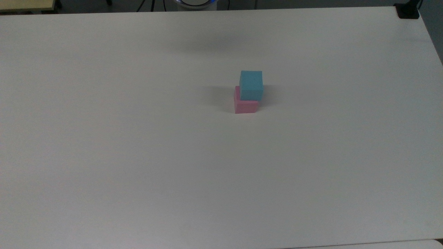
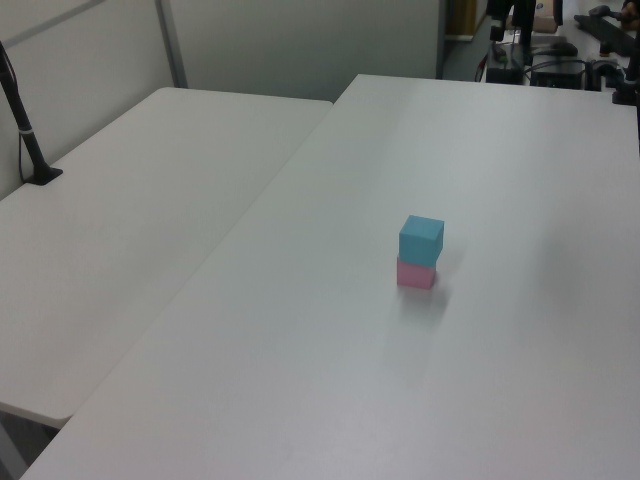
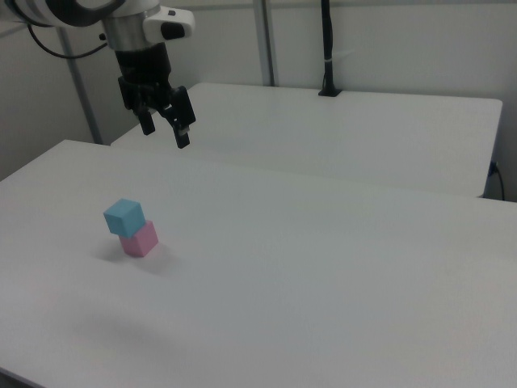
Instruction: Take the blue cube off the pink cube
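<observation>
Blue cube [image 1: 251,84] sits on pink cube [image 1: 245,105], fingers [image 3: 183,135] apart above.

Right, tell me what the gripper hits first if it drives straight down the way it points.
Probably bare table. The open gripper points downward, seemingly up and behind the blue cube; depth is uncertain.

A white worktop [image 1: 138,155] spans nearly the whole top view, with a soft grey shadow near its upper middle. A black clamp [image 1: 407,10] grips its upper right corner. In the left view a second white table [image 2: 130,220] butts against it at the left of the frame, carrying a black pole [image 2: 22,120] at the far left edge. Cables and dark equipment [image 2: 560,60] crowd the upper right.
</observation>
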Motion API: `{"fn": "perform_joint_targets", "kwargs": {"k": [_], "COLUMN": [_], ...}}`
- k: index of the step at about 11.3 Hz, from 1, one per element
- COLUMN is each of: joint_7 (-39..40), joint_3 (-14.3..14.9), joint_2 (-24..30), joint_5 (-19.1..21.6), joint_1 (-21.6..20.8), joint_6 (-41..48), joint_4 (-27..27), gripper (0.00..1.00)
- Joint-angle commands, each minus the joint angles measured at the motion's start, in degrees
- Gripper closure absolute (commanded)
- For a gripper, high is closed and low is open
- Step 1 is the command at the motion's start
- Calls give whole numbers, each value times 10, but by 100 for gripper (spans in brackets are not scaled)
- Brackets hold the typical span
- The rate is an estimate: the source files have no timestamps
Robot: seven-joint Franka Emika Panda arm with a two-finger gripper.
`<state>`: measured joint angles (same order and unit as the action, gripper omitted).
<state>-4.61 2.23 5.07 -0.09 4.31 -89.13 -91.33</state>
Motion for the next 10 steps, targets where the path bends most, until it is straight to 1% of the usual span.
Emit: {"fn": "perform_joint_targets", "kwargs": {"k": [1,6,8,10], "joint_7": [3,15,70,121], "joint_3": [0,0,-3,-3], "joint_2": [1,-1,-7,-8], "joint_5": [0,-1,-2,-2], "joint_1": [-4,-5,-15,-15], "joint_6": [-1,-2,-1,0], "joint_4": [-1,-3,-8,-10], "gripper": [0,0,0,0]}}
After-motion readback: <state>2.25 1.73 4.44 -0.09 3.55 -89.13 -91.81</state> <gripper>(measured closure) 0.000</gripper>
